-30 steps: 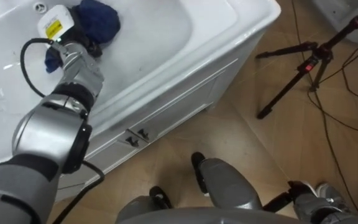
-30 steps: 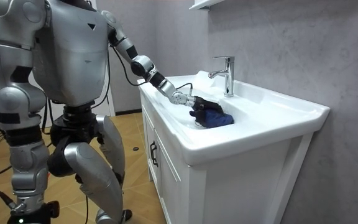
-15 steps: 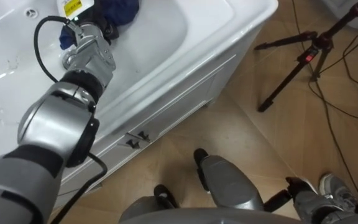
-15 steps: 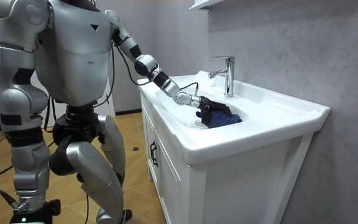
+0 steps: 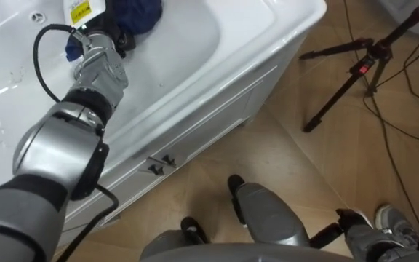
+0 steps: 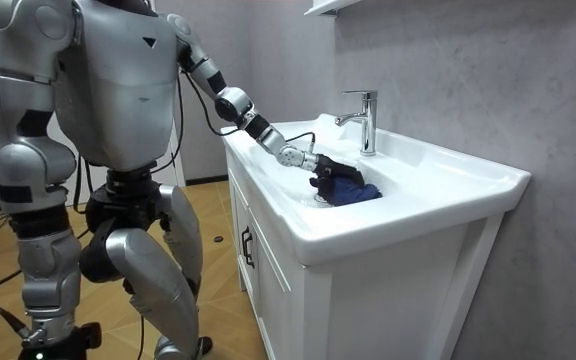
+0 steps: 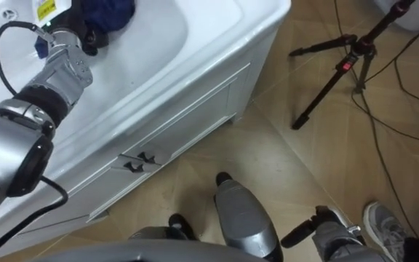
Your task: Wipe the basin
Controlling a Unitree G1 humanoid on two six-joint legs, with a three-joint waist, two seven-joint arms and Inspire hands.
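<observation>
L hand (image 5: 100,40) is working down in the basin (image 5: 188,36), fingers curling into the blue cloth (image 5: 140,11). Cloth's bunched in the bowl, its bulk lying just ahead of the fingertips, in line w/ the forearm. Next stroke prob. runs along that line, back toward the front rim.

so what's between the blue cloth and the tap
Nothing stands there: in the room view only bare white basin lies between the blue cloth, gripped by the left hand, and the tap.
</observation>
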